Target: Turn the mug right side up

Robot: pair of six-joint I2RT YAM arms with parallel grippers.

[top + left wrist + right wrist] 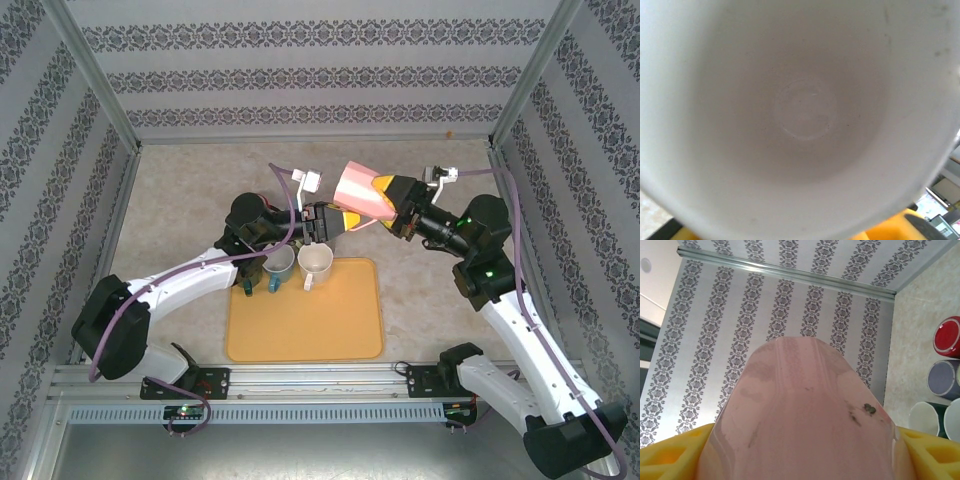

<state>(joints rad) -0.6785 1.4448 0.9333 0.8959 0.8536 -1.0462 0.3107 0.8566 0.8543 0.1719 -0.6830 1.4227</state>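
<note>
The left arm point(190, 275) is reaching forward and inward from its base with the elbow bent. Its wrist is holding the left gripper point(320, 228) roughly level near the middle, and I cannot tell how its jaws are standing. The right arm point(520, 320) is angling in toward the centre and holding the right gripper point(372, 203) raised. Its yellow fingers point(932, 452) are clamping both sides of a pink cup point(358, 188).

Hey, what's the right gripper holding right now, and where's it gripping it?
The right gripper holds the pink mug off the table, clamped across its side walls near the narrower end.
</note>
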